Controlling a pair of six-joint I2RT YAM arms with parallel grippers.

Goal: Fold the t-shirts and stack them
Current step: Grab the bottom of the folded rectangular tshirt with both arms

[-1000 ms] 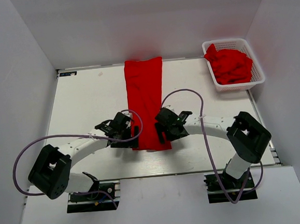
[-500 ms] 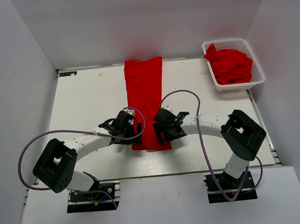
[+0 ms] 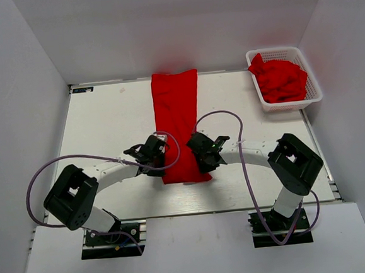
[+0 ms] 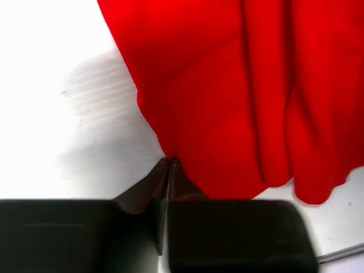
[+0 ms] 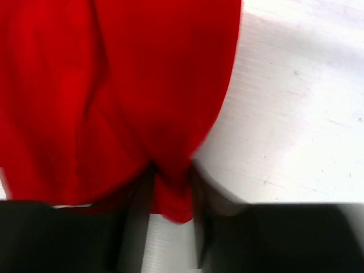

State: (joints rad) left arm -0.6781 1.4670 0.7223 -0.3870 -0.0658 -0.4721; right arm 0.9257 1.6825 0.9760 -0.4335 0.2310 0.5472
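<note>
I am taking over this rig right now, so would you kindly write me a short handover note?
Grippers: left gripper closed at the near left corner of the laid-out t-shirt, seemingly pinching it; right gripper closed on its near right corner.
Things: that shirt lies on the table as a long narrow strip; crumpled shirts fill the white basket, far right.
Done: sides apparently folded in.
To do: fold the strip end over end, then fold and stack the rest; no stack yet.
</note>
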